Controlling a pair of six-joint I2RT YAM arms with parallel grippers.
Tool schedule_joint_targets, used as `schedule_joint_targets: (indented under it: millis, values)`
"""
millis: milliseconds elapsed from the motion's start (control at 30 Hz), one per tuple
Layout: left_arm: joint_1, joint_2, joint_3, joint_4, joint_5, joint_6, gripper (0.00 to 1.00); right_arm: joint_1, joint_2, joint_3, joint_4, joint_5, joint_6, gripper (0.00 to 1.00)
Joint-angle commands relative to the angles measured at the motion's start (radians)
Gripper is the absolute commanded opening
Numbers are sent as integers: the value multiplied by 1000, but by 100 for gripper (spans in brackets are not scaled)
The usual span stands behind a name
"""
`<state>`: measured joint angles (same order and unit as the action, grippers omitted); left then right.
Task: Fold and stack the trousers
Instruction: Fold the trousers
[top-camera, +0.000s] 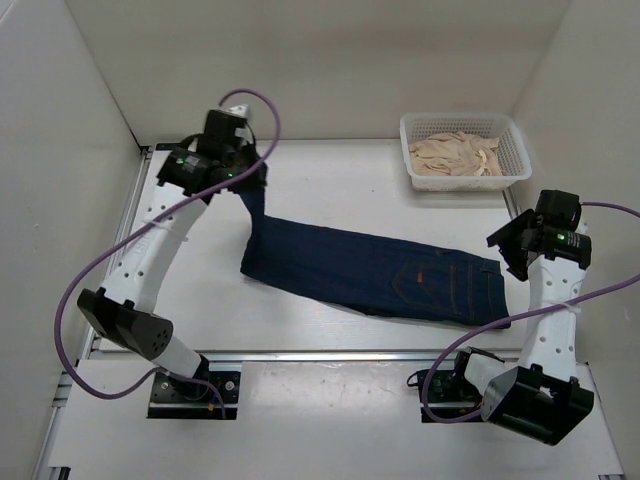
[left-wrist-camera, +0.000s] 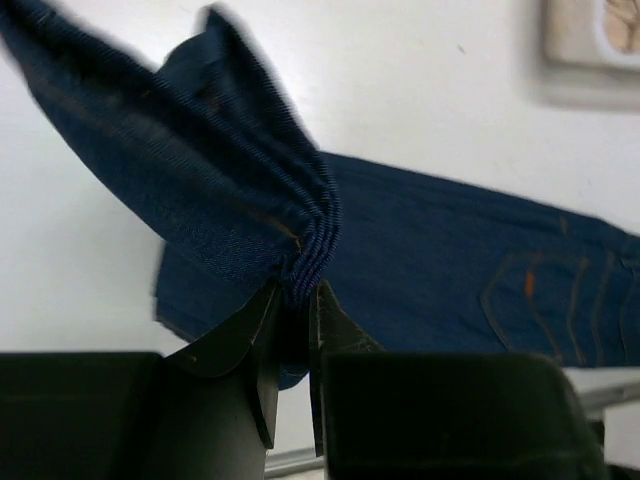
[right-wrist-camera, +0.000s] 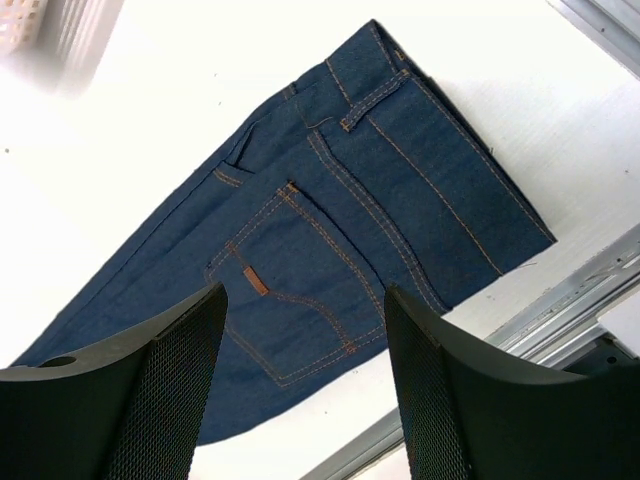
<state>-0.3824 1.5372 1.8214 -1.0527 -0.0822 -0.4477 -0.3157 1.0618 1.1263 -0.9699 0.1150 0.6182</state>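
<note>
The dark navy jeans (top-camera: 375, 272) lie across the middle of the table, folded lengthwise, with the waistband and a stitched back pocket (top-camera: 450, 283) at the right. My left gripper (top-camera: 243, 172) is shut on the leg end (left-wrist-camera: 300, 250) and holds it lifted above the table at the back left. The cloth bunches between its fingers (left-wrist-camera: 262, 330). My right gripper (top-camera: 510, 252) is open and empty, hovering just off the waistband end. The pocket (right-wrist-camera: 290, 285) shows between its fingers (right-wrist-camera: 180, 370).
A white mesh basket (top-camera: 512, 150) with beige cloth (top-camera: 455, 155) in it stands at the back right. White walls close in the table on the left, back and right. A metal rail (top-camera: 330, 355) runs along the near edge.
</note>
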Motion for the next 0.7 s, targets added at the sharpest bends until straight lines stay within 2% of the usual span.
schedule_joint_targets:
  millis: [0,133,300,333,400,433,533,600,667]
  values:
    - [-125,-17,-22,39,-71,-100,10,15,-28,15,16,-25,-8,69]
    - [-272,14,-65,103,-105,-144,10,15,-49,-6,16,-25,-8,69]
    - [-471,101,-74,103,-128,-216,10,15,-69,-29,16,-25,-8,69]
    - [-498,142,-74,103,-119,-217,20,15,-69,-30,16,-25,-8,69]
    - [-553,208,-74,103,-55,-198,86,15,-69,-39,25,-25,-8,69]
    - [-553,294,-27,38,-45,-189,99,15,-69,-39,25,-25,-8,69]
    - [-579,385,74,-67,-102,-175,100,15,-69,-39,25,-25,-8,69]
    - [-588,385,108,-67,-117,-146,95,15,-69,-39,25,-25,-8,69]
    - [-589,376,127,-52,-107,-112,82,15,-69,-39,25,-25,-8,69]
